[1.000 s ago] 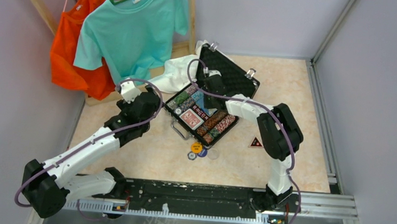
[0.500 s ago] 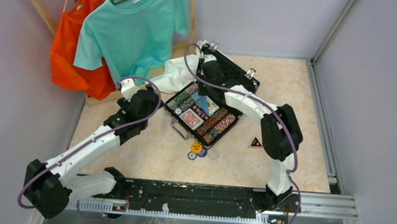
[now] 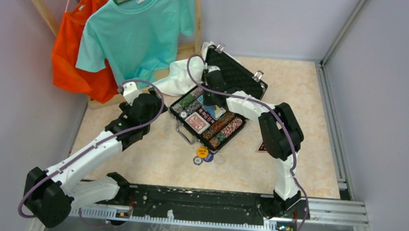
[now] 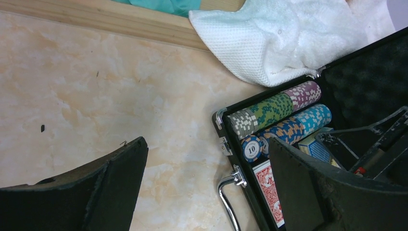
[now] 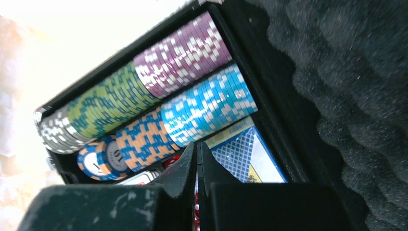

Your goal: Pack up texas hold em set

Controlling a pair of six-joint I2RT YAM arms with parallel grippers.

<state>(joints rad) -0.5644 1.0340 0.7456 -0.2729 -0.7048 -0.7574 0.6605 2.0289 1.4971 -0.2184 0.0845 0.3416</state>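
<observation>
The black case [image 3: 181,126] lies open mid-table, its foam lid [image 3: 241,77] raised at the back. Rows of poker chips [image 5: 183,53] fill its far-left end, with a blue card deck [image 5: 240,154] and a red die [image 5: 173,161] beside them. The red card deck [image 3: 197,122] lies in the middle. My right gripper [image 5: 196,144] hangs shut and empty just above the chip rows [image 3: 210,94]. To the left of the case's corner and handle [image 4: 228,197], my left gripper [image 4: 207,149] stands wide open over bare table. Round buttons [image 3: 202,152] lie on the table in front of the case.
A white cloth [image 4: 288,38] lies bunched against the case's far-left corner. Behind it a wooden rack [image 3: 196,15] carries a teal shirt [image 3: 137,27] and an orange one [image 3: 72,50]. A small triangular card [image 3: 262,147] sits partly under my right arm. Metal rails [image 3: 333,98] border the right side.
My right gripper has shifted only a little and stays low over the case, still shut. The left arm has barely shifted.
</observation>
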